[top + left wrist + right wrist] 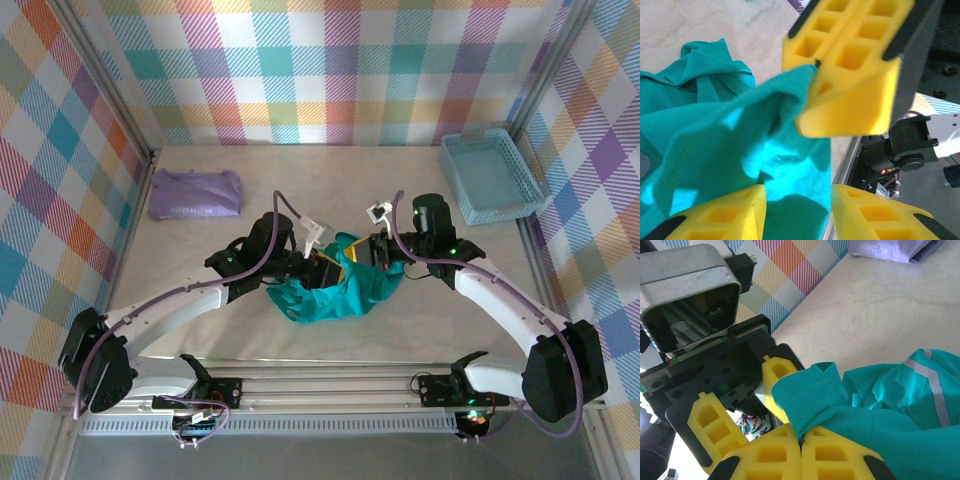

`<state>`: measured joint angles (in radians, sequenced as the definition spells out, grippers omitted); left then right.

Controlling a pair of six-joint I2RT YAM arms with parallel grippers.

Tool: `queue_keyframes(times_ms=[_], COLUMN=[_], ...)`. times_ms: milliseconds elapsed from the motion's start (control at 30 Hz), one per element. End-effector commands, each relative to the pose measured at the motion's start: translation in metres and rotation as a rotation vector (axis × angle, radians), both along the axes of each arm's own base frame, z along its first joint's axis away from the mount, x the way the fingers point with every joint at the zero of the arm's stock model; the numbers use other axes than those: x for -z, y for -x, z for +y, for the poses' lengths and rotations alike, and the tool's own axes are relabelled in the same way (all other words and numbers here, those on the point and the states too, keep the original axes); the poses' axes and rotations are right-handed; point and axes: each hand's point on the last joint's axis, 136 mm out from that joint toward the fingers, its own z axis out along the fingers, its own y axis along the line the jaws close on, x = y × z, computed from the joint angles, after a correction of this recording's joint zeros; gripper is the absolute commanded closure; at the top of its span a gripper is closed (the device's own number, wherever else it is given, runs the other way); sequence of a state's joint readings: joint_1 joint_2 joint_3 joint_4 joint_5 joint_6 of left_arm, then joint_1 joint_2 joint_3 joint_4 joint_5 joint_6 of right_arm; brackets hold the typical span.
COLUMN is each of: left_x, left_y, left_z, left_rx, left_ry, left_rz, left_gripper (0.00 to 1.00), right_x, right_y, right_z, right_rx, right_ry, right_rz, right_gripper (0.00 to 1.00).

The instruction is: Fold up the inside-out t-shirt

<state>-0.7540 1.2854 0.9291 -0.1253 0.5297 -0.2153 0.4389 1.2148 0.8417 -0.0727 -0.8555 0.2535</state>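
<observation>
At the middle of the bench (420, 190), the inside-out t-shirt (335, 292) lies bunched. The right tool (801, 439) is clamped on its edge, while the left tool (797, 192) gapes around loose cloth. Closing there risks pinching two layers, which would tangle the fold.

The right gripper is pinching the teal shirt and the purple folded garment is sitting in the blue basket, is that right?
No. The purple folded garment lies on the table at far left, apart from the blue basket, as the top view shows. The right gripper is pinching the teal shirt.
</observation>
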Motion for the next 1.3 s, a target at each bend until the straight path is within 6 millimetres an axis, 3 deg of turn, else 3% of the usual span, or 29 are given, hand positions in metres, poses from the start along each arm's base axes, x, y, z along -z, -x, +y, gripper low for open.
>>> queue_keyframes(times_ms=[0,267,467,633,933,1267], left_x=[-0.011,-0.003,-0.005,-0.012,-0.019,-0.024], left_y=[-0.012,-0.024,-0.012,-0.004,-0.006,-0.003], left_z=[-0.006,-0.005,-0.019,-0.022,-0.005,0.003], left_rx=[-0.013,-0.037,0.07,0.121,0.061,0.05], left_ry=[0.024,0.003,0.064,0.102,0.09,0.075], left_rz=[-0.02,-0.019,0.015,0.009,-0.032,-0.055], left_gripper=[0.57,0.49,0.45,0.47,0.72,0.88], right_x=[-0.013,-0.015,-0.016,-0.016,-0.014,-0.013], right_y=[0.0,0.0,0.0,0.0,-0.001,-0.002], right_z=[0.0,-0.001,-0.001,-0.002,-0.004,-0.004], right_rx=[-0.005,-0.001,0.004,0.011,0.019,0.026], right_ry=[-0.017,-0.017,-0.017,-0.014,0.0,0.009], right_rz=[-0.039,-0.043,-0.043,-0.045,-0.053,-0.048], right_gripper=[1.0,1.0,1.0,1.0,1.0,1.0])
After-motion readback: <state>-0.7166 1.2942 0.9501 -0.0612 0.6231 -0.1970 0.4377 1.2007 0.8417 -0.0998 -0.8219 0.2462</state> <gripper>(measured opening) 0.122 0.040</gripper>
